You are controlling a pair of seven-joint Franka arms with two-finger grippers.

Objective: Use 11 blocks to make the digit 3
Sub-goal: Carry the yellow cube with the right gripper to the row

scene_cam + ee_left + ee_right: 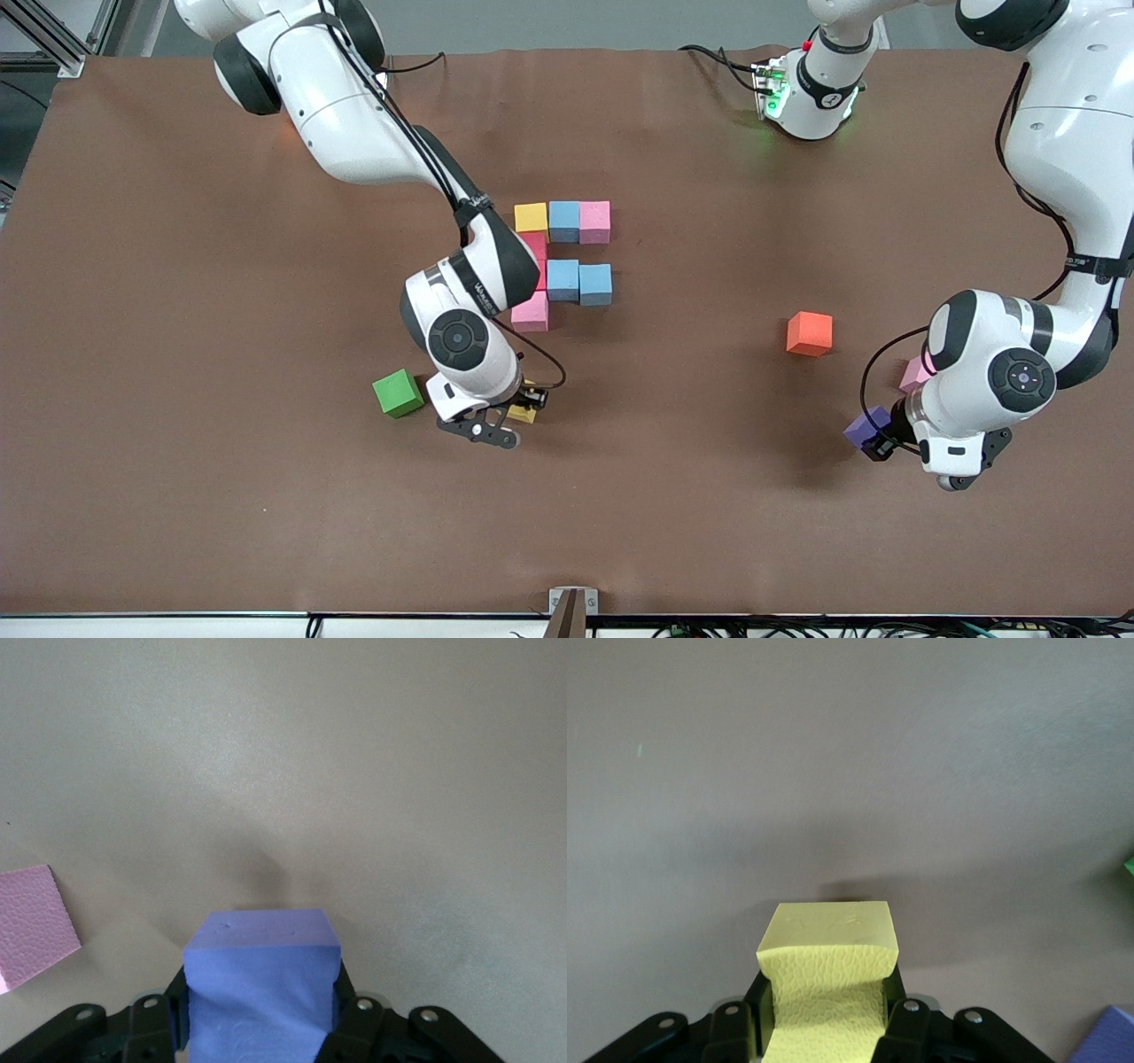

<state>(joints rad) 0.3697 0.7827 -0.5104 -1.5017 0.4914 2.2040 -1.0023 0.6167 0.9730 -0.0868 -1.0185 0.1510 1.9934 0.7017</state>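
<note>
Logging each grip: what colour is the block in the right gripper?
Yellow block, pinched in the right gripper; the right wrist view shows it best.

No text can be read with certainty in these pictures. On the black band of the right arm (485, 266), near the wrist, stands a short white marking, but its letters are too small to make out. A similar small white marking stands on the black band of the left arm (1094, 262), also not legible. The blocks carry no letters or numbers, and both wrist views show no writing.
</note>
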